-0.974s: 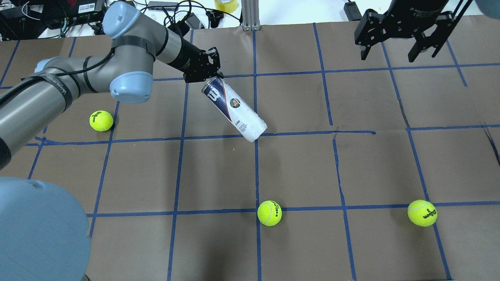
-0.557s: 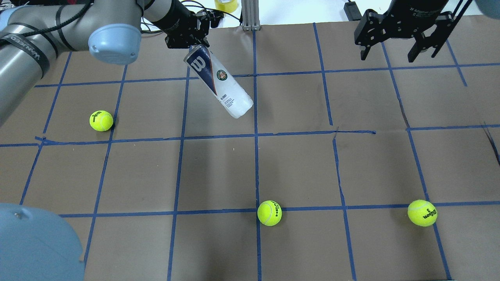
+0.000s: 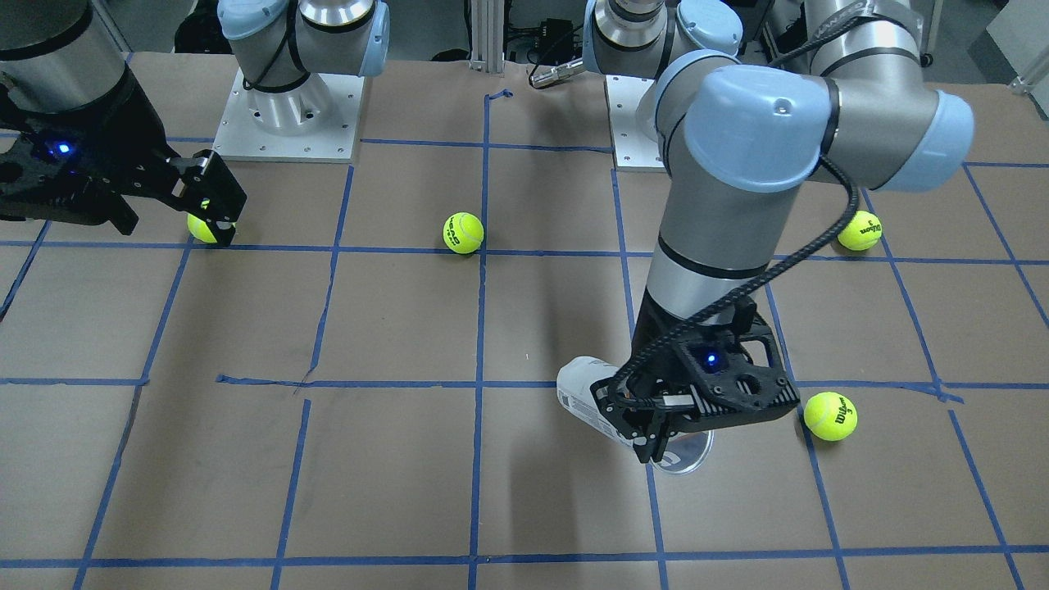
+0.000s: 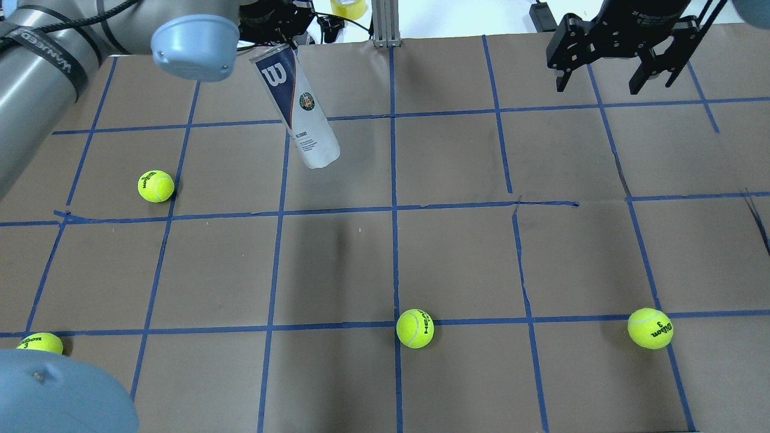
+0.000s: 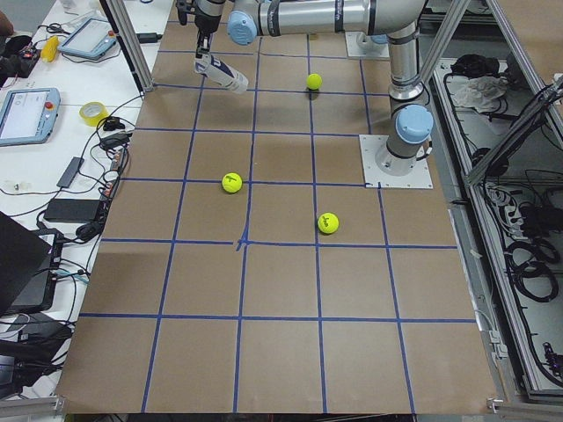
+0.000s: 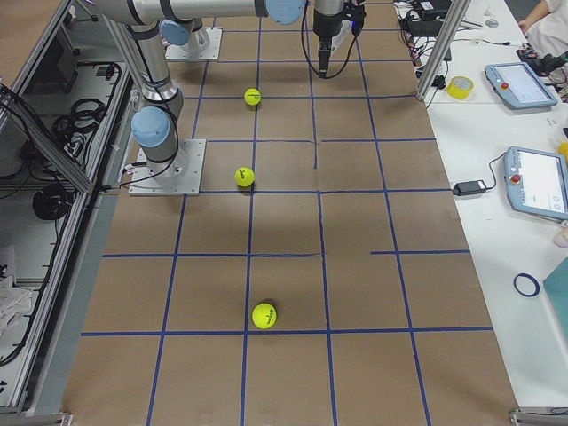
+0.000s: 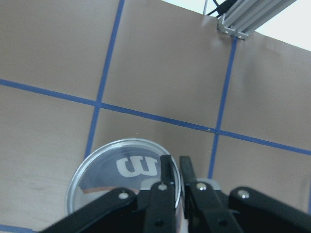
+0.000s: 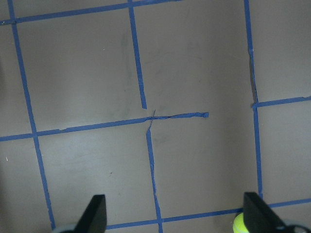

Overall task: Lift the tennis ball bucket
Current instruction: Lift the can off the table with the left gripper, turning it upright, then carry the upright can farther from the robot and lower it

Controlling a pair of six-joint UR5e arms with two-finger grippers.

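The tennis ball bucket (image 4: pixel 298 111) is a clear can with a navy and white "W" label. It hangs off the table, tilted, from my left gripper (image 4: pixel 293 43), which is shut on its top rim. The left wrist view looks down into the open can (image 7: pixel 104 167), with both fingers (image 7: pixel 167 177) pinched on its rim. In the front view the can (image 3: pixel 583 392) pokes out under the left gripper (image 3: pixel 656 438). It also shows in the left side view (image 5: pixel 222 75). My right gripper (image 4: pixel 607 75) is open and empty, high over the far right of the table (image 8: pixel 177 218).
Several yellow-green tennis balls lie on the brown gridded table: at the left (image 4: pixel 156 186), at the near middle (image 4: pixel 414 328), at the near right (image 4: pixel 650 328) and at the near left corner (image 4: pixel 39 343). Cables and a tape roll (image 4: pixel 349 7) lie beyond the far edge.
My left gripper has lifted the can clear of the table and carried it toward the far edge. The can has swung from steeply tilted to less tilted. The right arm has not moved.
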